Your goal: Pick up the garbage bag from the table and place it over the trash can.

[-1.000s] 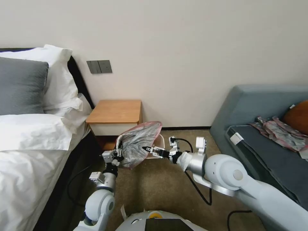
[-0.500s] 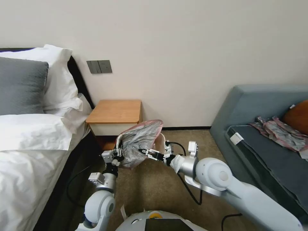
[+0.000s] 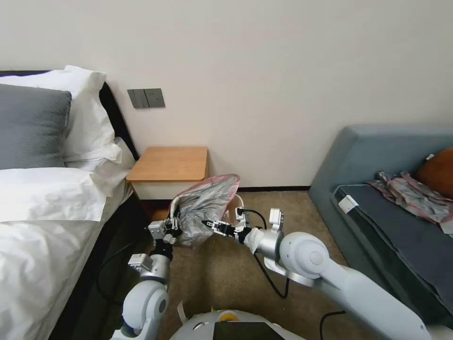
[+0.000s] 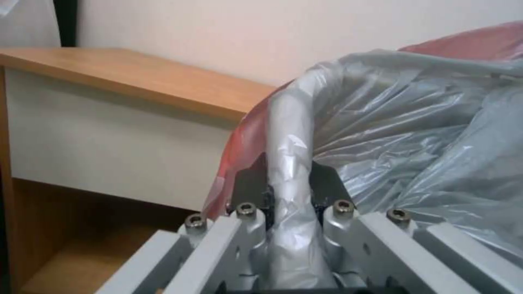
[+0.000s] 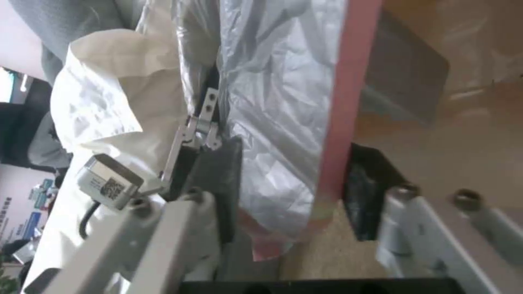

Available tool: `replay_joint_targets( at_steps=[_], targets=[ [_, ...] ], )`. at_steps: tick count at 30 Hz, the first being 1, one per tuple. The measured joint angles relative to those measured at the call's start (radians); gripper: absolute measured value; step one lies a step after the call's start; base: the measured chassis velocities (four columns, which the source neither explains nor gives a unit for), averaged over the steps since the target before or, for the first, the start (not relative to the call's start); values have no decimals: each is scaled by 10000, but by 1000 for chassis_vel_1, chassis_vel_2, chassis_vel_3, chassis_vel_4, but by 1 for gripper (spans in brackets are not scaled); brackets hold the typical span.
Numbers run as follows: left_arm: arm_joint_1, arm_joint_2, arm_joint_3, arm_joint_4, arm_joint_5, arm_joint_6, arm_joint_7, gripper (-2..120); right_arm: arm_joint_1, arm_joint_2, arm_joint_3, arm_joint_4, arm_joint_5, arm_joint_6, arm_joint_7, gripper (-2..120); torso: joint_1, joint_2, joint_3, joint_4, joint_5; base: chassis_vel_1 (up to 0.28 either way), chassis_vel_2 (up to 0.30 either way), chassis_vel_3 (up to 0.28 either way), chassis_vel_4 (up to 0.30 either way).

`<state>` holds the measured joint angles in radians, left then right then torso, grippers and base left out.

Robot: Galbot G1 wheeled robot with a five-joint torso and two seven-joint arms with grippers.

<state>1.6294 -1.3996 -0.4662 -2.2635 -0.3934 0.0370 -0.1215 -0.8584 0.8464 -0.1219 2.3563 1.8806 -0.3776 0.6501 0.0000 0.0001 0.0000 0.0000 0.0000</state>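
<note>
Head view: the left gripper (image 3: pixel 173 225) is clamped on the garbage bag (image 3: pixel 204 208), whose pink edge arches above the trash can (image 3: pixel 234 208), beside the table (image 3: pixel 168 166); bare carpet (image 3: pixel 226 274) lies in front. The right gripper (image 3: pixel 211 224) stands parted around the bag's lower edge.

Left wrist view: fingers (image 4: pixel 248 185) pinch the trash can's bag-covered rim.

Right wrist view: the pink edge (image 5: pixel 340 114) hangs between spread fingers (image 5: pixel 367 192).
</note>
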Motion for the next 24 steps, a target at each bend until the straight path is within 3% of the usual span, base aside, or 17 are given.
replay_joint_targets(
  at_steps=[3, 10, 19, 24],
  targets=[
    [-32, -13, -7, 4, -93, 12, -25, 7, -33, -138, 42, 54, -96, -99, -58, 23, 1, 0, 0, -1, 0, 0, 0, 0, 0],
    [-61, -61, -5, 61, -169, 60, -75, 7, -63, -209, 75, 114, -265, -141, -94, 0, 1, 0, 0, 0, 0, 0, 0, 0, 0],
    [-61, -168, 51, 103, -170, 103, -116, 7, -111, -345, 115, 295, -460, -94, -123, 0, 0, -1, 0, 0, 1, 0, 0, 0, 0],
    [-98, -158, -70, 226, -199, 103, -175, 7, -278, -837, 461, 723, -390, 21, -75, 0, 1, 0, 0, 0, 0, 0, 0, 0, 0]
  ],
)
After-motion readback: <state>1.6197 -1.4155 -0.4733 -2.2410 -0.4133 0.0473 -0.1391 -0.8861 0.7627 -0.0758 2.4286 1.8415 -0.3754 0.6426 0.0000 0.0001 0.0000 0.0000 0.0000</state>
